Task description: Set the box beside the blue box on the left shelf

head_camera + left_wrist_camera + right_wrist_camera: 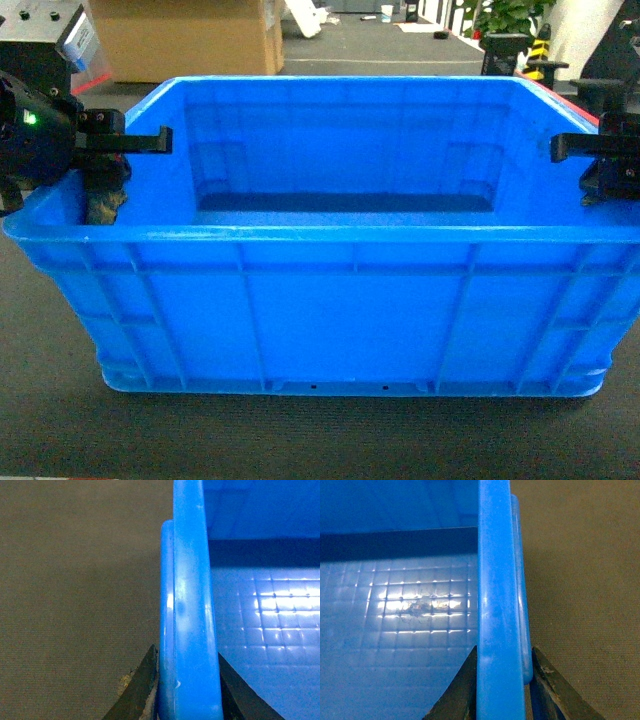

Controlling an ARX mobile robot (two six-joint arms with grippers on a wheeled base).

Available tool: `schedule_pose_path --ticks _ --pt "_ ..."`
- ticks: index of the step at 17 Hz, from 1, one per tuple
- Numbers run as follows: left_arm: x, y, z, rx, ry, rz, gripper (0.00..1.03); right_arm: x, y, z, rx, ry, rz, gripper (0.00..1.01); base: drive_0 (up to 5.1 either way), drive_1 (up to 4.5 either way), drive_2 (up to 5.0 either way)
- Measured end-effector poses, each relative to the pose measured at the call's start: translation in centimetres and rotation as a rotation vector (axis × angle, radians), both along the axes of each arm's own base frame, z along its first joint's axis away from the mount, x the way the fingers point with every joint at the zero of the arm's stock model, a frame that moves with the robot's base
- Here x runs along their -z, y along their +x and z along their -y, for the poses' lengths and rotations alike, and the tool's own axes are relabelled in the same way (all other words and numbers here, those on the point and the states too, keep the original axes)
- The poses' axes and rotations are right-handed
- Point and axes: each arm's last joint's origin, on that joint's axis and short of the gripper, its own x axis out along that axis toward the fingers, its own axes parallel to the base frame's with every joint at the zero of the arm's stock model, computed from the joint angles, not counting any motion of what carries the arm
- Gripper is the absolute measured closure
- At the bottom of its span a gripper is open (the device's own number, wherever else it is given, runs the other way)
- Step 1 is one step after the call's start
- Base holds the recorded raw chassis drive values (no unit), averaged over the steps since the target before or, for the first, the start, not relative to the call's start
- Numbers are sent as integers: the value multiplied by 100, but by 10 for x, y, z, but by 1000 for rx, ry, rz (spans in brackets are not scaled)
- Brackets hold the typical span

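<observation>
The box (pixel 340 310) is a large bright-blue crate with ribbed walls and a grid floor, filling the middle of the head view on dark carpet. My left gripper (pixel 110 165) is shut on its left rim (pixel 189 615), one finger outside, one inside. On the opposite side my right gripper (pixel 600 165) is shut on the right rim (pixel 494 605) the same way. The crate holds nothing. Neither the left shelf nor the other blue box is in view.
Dark grey carpet (pixel 300 440) lies under and around the crate. A big cardboard box (pixel 190 40) stands behind at the left. Black equipment (pixel 505 50) and a green plant (pixel 510 15) sit at the far right back.
</observation>
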Motion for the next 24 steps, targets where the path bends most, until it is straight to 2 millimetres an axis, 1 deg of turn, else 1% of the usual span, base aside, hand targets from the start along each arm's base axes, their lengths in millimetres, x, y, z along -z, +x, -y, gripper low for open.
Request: schedule_pose_path --ticks 2,4,5,7,9,10,11,14,16,17,24 --pt "1 -8 -1 -10 -6 82 83 -1 -9 -3 7 -2 96 79 0 0 0" --pt "-5 -14 -3 -20 -14 213 84 -12 -23 -9 16 -10 242 80 0 0 0" --pt "-12 -24 -3 -25 -22 286 84 -21 -30 -10 26 -17 311 80 0 0 0" --pt "-33 -47 0 -46 -19 469 84 -38 -48 -12 45 -31 469 80 0 0 0" --pt "-49 -69 2 -66 6 640 84 -44 -64 -12 75 -28 585 80 0 0 0" --pt "-54 -79 2 -78 21 697 84 -45 -73 -12 84 -19 629 80 0 0 0" --pt "-57 -89 3 -84 29 723 84 -43 -81 -11 91 -15 646 80 0 0 0" --pt "-57 -97 3 -81 38 719 84 -42 -86 -10 91 -13 640 80 0 0 0" --pt "-52 -105 4 -67 43 679 84 -37 -93 -9 92 -18 634 80 0 0 0" --pt "-45 -109 4 -69 45 663 84 -32 -97 -9 89 -33 634 80 0 0 0" --pt "-46 -110 4 -73 44 669 84 -33 -97 -9 87 -42 641 80 -17 -17 -17"
